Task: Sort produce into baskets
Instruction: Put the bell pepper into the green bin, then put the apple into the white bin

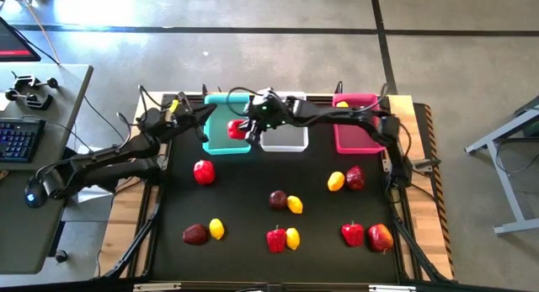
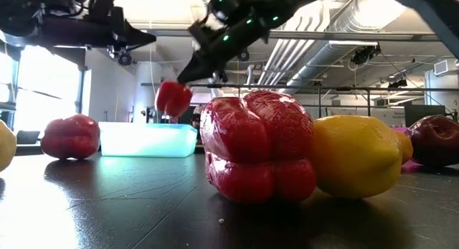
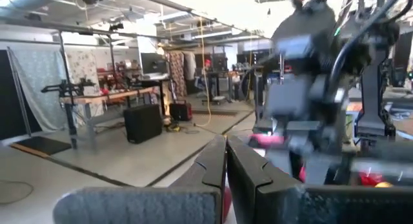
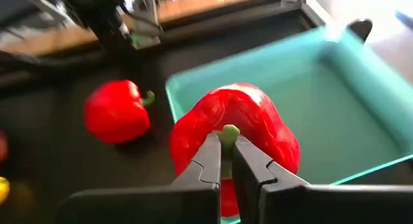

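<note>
Right arm dangling a pepper over the teal bin

The right gripper (image 4: 221,161) has its fingers clamped on the green stem of a glossy red bell pepper (image 4: 248,130), hanging above the teal rectangular plastic basket (image 4: 322,101); only that wrist view shows the stem pinch. From above you also see the left gripper (image 1: 179,107), fingers pressed together, empty, beside that basket at the black desk (image 1: 253,191) edge.

I see three baskets in a row along the counter's (image 1: 253,191) far edge: the left basket (image 1: 221,145), the middle basket (image 1: 284,140) and the right basket (image 1: 358,134). My right pincer (image 1: 244,129) holds a pepper (image 1: 237,130) by its stem above the left basket. Another pepper (image 1: 204,172) lies just in front of that basket, with lemons (image 1: 336,182) and other produce scattered nearer me.
</note>
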Controlling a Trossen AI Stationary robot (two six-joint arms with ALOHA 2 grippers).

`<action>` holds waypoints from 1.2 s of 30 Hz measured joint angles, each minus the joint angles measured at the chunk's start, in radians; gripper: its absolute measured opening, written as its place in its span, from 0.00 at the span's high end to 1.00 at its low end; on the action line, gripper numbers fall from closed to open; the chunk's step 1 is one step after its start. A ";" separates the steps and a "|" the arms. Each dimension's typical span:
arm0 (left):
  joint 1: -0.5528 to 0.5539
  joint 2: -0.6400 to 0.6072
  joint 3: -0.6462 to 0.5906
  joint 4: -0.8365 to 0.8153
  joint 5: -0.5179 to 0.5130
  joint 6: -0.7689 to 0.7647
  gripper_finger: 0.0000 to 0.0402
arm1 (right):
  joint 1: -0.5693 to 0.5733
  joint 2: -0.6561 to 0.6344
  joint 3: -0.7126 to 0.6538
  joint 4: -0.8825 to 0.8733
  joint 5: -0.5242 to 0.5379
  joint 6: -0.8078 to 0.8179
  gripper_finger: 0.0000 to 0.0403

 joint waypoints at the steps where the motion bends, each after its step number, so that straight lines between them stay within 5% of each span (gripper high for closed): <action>1: 0.000 -0.011 -0.007 -0.001 0.001 -0.002 1.00 | 0.000 0.027 0.031 -0.023 0.001 -0.003 1.00; 17: 0.000 -0.027 -0.010 -0.029 0.003 -0.009 1.00 | 0.000 0.257 0.253 -0.146 0.030 -0.003 0.99; 31: 0.000 -0.027 -0.010 -0.070 0.003 -0.006 1.00 | 0.010 0.259 0.253 -0.131 0.120 -0.032 0.64; 36: -0.002 -0.026 -0.010 -0.068 0.003 -0.009 1.00 | 0.025 0.238 0.253 -0.150 0.151 -0.080 0.71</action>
